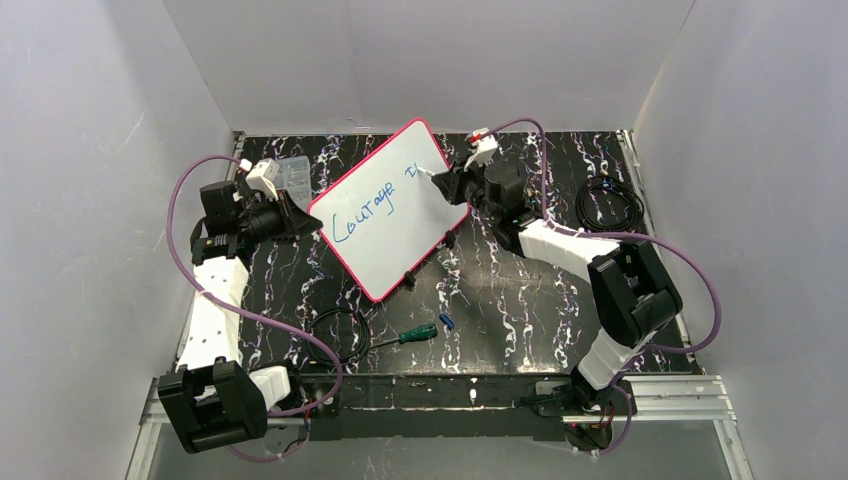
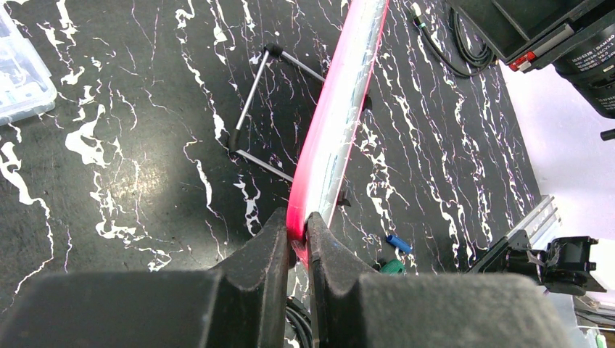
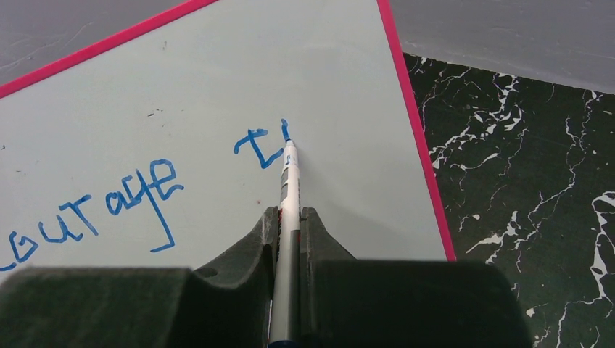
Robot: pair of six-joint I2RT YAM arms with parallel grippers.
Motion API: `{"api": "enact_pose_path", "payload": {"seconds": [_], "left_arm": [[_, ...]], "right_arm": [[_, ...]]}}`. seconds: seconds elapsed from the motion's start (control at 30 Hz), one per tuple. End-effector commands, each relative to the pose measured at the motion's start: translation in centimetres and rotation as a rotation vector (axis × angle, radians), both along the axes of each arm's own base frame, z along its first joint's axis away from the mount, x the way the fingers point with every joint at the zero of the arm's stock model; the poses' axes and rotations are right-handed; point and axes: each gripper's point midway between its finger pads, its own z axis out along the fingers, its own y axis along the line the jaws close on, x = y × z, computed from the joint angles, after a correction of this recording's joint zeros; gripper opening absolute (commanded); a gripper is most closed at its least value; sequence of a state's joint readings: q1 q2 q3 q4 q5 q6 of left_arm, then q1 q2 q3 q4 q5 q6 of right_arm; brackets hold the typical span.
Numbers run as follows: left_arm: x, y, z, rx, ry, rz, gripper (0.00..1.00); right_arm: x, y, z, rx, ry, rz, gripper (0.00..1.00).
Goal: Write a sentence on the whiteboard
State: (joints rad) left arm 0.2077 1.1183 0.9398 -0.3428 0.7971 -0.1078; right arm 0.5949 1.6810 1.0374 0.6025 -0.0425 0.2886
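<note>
Clamping the right claw (image 3: 289,216) on a slim white-and-grey marker pen (image 3: 291,174), touching its blue tip to the large pink-framed whiteboard (image 3: 341,80) propped on the black marbled table (image 1: 520,300), just right of the unfinished blue handwritten sentence (image 3: 138,192). Pinching the board's edge in the left claw (image 2: 296,226). Likely needing to head rightward into blank space.

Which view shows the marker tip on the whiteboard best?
The right wrist view: the marker sits clamped in the jaws, its blue tip against the whiteboard beside the t. The top view shows it as a tiny sliver; the left wrist view sees only the board's edge.
</note>
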Motion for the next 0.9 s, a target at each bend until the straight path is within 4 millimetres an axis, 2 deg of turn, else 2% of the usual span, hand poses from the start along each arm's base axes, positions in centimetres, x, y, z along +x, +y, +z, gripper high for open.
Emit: {"api": "enact_pose_path", "payload": {"seconds": [0.0, 0.27, 0.53, 0.63, 0.87], "left_arm": [[-0.2, 0.2, -0.5, 0.029, 0.009, -0.004, 0.00], [-0.2, 0.2, -0.5, 0.030, 0.008, -0.005, 0.00], [-0.2, 0.1, -0.5, 0.028, 0.008, -0.005, 0.00], [-0.2, 0.1, -0.5, 0.027, 0.009, -0.005, 0.00], [-0.2, 0.1, -0.5, 0.028, 0.009, -0.007, 0.00]], "right_arm": [[0.9, -0.8, 1.1, -0.009, -0.025, -0.063, 0.01], [1.7, -0.8, 2.6, 0.008, -0.056, -0.089, 0.01], [1.7, 0.1, 3.7, 0.034, -0.083, -0.049, 0.01], [1.2, 0.8, 3.7, 0.040, -0.084, 0.001, 0.01], [0.7, 1.1, 3.2, 0.038, -0.078, 0.028, 0.01]]}}
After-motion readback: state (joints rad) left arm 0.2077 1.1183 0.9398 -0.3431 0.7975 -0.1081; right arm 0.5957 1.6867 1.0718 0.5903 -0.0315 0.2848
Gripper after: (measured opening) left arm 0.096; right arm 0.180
